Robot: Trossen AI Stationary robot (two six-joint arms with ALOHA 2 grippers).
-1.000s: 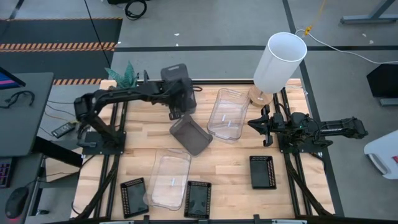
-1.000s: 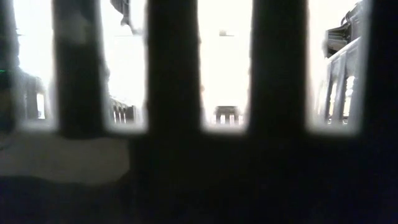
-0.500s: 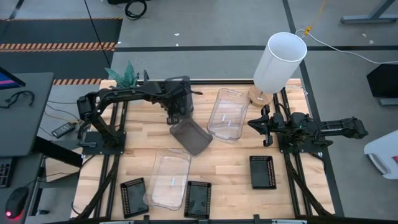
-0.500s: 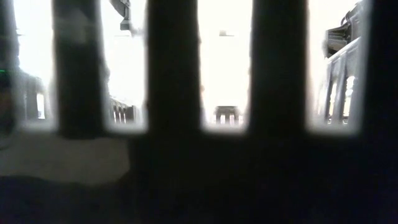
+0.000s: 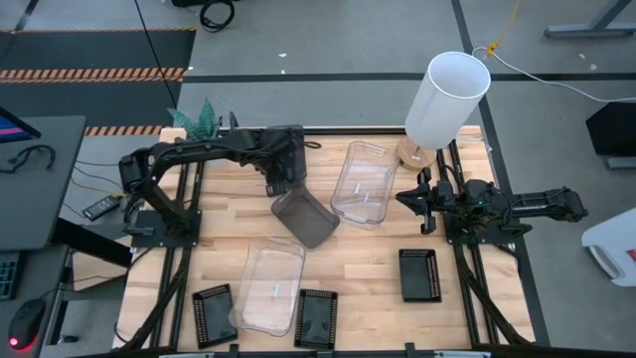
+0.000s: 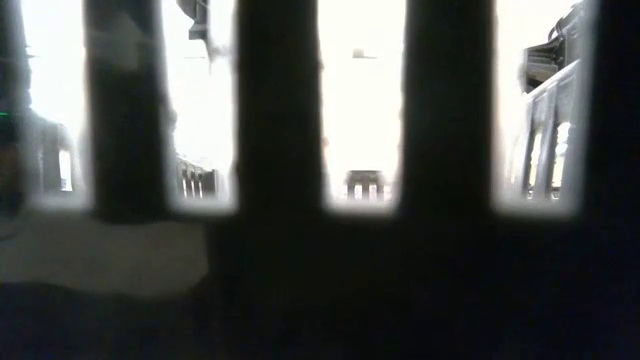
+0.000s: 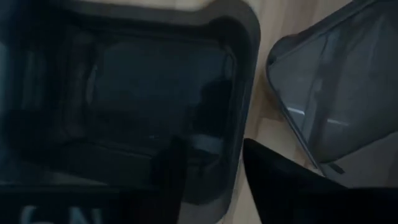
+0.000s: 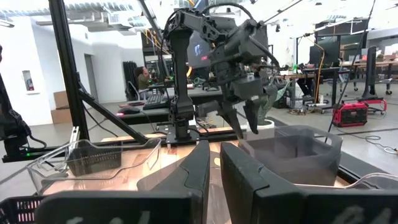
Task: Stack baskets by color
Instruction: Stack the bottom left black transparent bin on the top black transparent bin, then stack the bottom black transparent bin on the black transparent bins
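Left gripper [image 5: 276,184] at the back-centre of the wooden table [image 5: 378,267], fingers [image 7: 273,183] parted wide at the rim of a smoky grey basket [image 7: 155,81]. Can't tell whether either finger touches the wall. The basket sits upright on the table, open side up.

A 2nd grey basket [image 5: 305,217] lies just in front of that gripper, turned at an angle to the table edge, its far corner just beside a clear basket [image 5: 363,184] at centre-right. Another clear basket [image 5: 270,286] sits nearer the front edge, betw. two small black perforated baskets [image 5: 214,313] [image 5: 316,318]; the 2nd of these is just beside its rim. A 3rd black basket [image 5: 419,273] lies alone front-right, well apart from the rest.

Right gripper [image 5: 422,204] waits at the table's right side, pointing toward the clear basket near it; fingers narrow, only a slit betw. them, nothing held.

Tall white cylinder [image 5: 447,99] stands at the back-right corner, a small green plant [image 5: 196,117] at back-left. Low view is mostly blocked by dark upright bars. In the room beyond, a person [image 8: 144,78] sits at a desk.
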